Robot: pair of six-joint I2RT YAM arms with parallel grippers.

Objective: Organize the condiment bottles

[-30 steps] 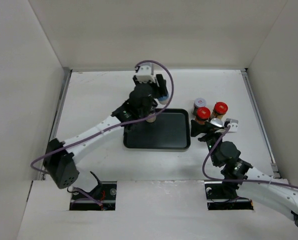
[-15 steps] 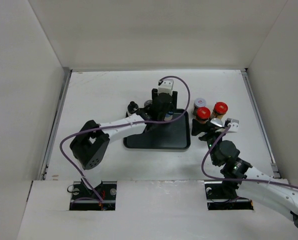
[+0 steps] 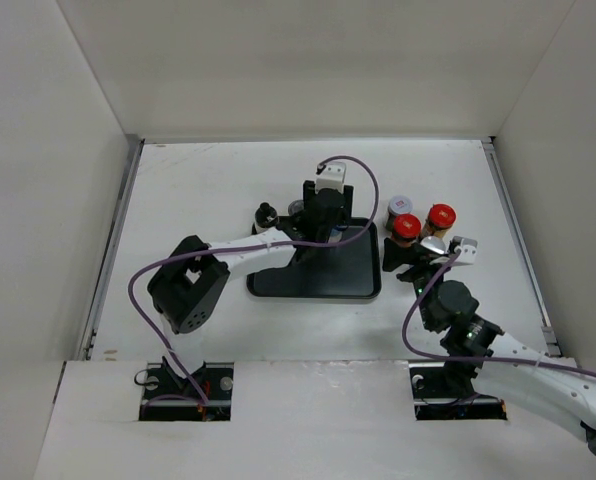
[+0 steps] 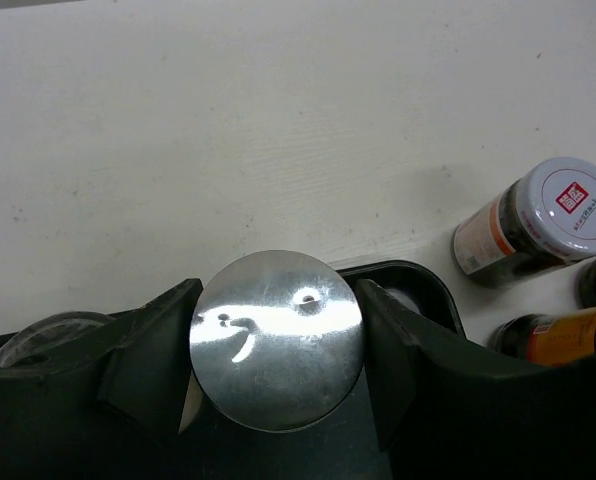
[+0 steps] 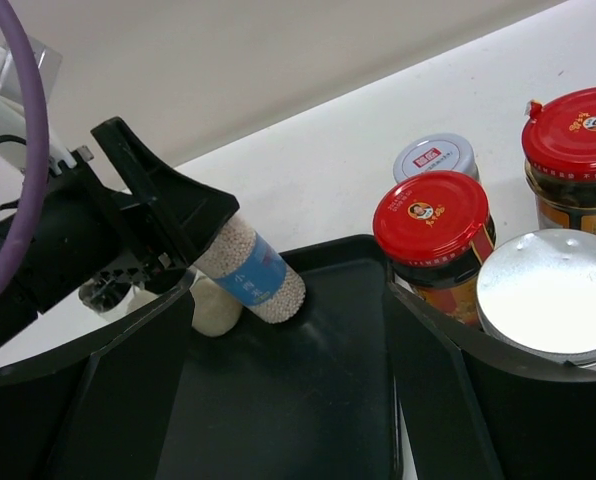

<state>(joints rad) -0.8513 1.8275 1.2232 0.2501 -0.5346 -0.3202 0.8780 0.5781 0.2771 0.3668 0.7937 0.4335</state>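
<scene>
Left tool [image 4: 276,340] clamped on silver-cap shaker [image 5: 253,270], tilted, base at tray [image 3: 328,285] far edge. Right tool [image 5: 290,310] jaws apart, empty, at tray's right edge. You're early, I'd say: red-lid jars [image 3: 406,226], grey-lid jar [image 3: 400,205], silver-cap jar [image 5: 553,295] on surface off tray's right side.

We see soft, even overhead light and faint shadows. Between the left claw's [image 4: 278,305] fingers, the silver cap [image 4: 276,350] flares with white glare. Right of the right claw [image 5: 288,315], a silver lid [image 5: 550,295] washes out. The near fingers look blurred.
</scene>
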